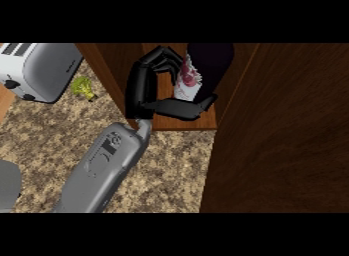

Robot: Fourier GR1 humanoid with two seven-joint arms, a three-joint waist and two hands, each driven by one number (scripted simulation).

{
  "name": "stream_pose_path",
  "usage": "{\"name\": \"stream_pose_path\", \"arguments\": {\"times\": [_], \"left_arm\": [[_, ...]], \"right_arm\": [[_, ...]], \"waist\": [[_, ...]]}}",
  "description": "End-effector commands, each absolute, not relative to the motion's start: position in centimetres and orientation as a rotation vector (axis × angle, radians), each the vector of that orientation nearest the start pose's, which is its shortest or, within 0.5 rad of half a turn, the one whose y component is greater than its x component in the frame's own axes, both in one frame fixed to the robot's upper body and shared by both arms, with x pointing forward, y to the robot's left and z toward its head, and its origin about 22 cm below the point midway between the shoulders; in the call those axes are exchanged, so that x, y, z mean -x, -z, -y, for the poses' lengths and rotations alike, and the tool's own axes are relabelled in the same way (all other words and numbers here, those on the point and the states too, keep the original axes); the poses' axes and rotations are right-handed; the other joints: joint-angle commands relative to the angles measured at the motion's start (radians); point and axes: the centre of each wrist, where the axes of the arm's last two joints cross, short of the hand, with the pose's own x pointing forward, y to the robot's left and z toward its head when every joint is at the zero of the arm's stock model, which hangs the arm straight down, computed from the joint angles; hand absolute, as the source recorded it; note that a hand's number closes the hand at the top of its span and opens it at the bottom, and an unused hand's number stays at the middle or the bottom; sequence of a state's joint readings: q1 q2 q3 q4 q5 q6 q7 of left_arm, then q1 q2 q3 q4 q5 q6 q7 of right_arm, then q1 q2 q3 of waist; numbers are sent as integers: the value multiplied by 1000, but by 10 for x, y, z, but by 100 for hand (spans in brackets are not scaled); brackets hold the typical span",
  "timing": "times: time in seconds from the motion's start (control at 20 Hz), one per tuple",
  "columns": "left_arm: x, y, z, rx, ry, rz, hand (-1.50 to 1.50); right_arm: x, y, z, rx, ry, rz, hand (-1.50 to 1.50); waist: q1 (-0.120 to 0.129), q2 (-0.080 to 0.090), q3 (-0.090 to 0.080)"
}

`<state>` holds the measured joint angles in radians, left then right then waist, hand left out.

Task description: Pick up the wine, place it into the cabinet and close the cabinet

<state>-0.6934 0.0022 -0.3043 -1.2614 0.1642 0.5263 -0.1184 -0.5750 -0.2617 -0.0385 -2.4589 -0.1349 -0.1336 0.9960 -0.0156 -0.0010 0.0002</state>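
The wine [190, 81] is a dark bottle with a white and red label, held tilted in my hand at the open wooden cabinet [178, 123], its dark body reaching toward the back. My left hand [141, 87] is in the cabinet's opening, fingers curled over the bottle's far side and thumb under its near side, so it is shut on the wine. The hand hides part of the label. The cabinet's door [295, 130] stands open at the right and fills that side of the view. My right hand does not show.
A silver toaster [37, 70] stands at the upper left on the speckled counter [44, 135]. A small green item [82, 86] lies beside it. A grey shape [0, 184] sits at the lower left edge.
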Motion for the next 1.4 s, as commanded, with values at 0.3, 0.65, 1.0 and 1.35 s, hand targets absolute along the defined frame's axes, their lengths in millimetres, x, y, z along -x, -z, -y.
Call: {"name": "stream_pose_path", "arguments": {"times": [0.3,0.65,1.0,1.35], "left_arm": [[-365,-93,-71,26,66,1974,150],[-364,-51,-70,-10,41,1943,150],[-372,-27,-70,-33,45,1891,150],[-361,8,-71,-138,133,1870,150]], "right_arm": [[-155,-288,221,-163,-261,1976,-150],[-148,-291,215,-180,-251,1993,-150],[-161,-286,215,-208,-282,1986,-150],[-170,-290,210,-196,-278,1977,-150]], "waist": [[6,0,0],[-6,1,-1],[-13,5,0],[-19,6,-1]]}}
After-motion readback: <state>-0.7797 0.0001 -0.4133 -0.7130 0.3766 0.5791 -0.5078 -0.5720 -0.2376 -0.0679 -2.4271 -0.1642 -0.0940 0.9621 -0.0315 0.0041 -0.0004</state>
